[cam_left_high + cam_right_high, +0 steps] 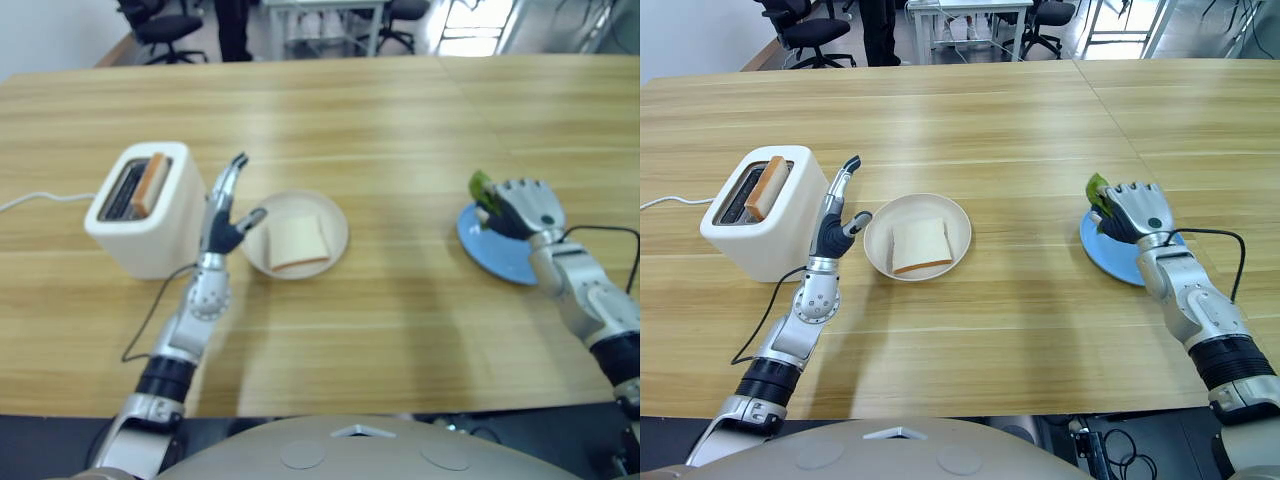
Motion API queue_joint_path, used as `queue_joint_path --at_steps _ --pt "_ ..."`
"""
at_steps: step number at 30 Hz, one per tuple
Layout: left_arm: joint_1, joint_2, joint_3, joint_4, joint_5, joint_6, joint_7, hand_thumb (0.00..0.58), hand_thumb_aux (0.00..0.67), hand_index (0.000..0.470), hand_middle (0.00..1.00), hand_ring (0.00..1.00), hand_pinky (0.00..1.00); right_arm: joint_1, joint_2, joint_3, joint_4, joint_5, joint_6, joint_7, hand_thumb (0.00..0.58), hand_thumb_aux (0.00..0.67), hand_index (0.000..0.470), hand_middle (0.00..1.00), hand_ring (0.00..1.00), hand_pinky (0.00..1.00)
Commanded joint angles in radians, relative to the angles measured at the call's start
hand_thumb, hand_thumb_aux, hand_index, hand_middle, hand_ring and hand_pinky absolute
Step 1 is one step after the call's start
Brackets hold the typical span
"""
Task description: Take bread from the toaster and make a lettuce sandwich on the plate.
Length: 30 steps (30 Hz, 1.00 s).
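Left robot hand (222,225) stands spread in the left eye view, its fingers straightened and pointing up and away from the robot, the thumb stuck out to the right, holding nothing. It sits between the toaster (140,215) and the cream plate (338,225), close by the toaster's right wall. The thumb tip looks just beside the plate's rim, but is above it, not touching. The forearm slants up from the near edge of the worktop (400,330), wrist well above the wood. One browned slice (152,178) stands upright in the toaster's slot, its top sticking out. A pale bread slice (297,242) lies flat in the cream plate.

In the right eye view the right robot hand (1143,212) is curled tight around a lettuce leaf (1097,192), the back of the hand toward the camera and the leaf poking out on its left side. It hangs over the blue plate (1103,252), which lies flat on the worktop, well apart to the right of the cream plate. The forearm comes in from the lower right, a black cable (1230,250) looping beside it
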<state>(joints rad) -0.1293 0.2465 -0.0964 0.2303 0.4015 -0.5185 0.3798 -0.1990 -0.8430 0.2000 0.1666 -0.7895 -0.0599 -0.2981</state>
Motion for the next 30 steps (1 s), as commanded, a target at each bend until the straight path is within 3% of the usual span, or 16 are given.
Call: queue_joint_path --at_steps 1,8,16,23,30 --pt "-0.008 -0.015 0.038 0.051 -0.080 -0.017 -0.034 0.000 0.000 0.000 0.00 0.00 0.00 -0.076 0.101 0.082 -0.045 -0.058 -0.003 0.063 0.580 0.670 0.460 1.00 1.00 1.00" --pt "-0.030 -0.028 0.070 0.104 -0.140 -0.038 -0.074 0.000 0.000 0.000 0.00 0.00 0.00 -0.327 0.367 0.286 0.188 -0.180 -0.048 0.079 0.580 0.670 0.460 1.00 1.00 1.00" --pt "-0.031 -0.049 0.076 0.138 -0.137 -0.049 -0.090 0.000 0.000 0.000 0.00 0.00 0.00 -0.569 0.610 0.466 0.752 -0.236 -0.134 -0.038 0.580 0.670 0.460 1.00 1.00 1.00" --pt "-0.035 -0.060 0.075 0.153 -0.130 -0.047 -0.102 0.000 0.000 0.000 0.00 0.00 0.00 -0.572 0.675 0.537 0.865 -0.239 -0.165 -0.099 0.580 0.670 0.460 1.00 1.00 1.00" --pt "-0.042 -0.071 0.065 0.172 -0.108 -0.051 -0.100 0.000 0.000 0.000 0.00 0.00 0.00 -0.516 0.656 0.553 0.743 -0.229 -0.169 -0.096 0.580 0.670 0.460 1.00 1.00 1.00"
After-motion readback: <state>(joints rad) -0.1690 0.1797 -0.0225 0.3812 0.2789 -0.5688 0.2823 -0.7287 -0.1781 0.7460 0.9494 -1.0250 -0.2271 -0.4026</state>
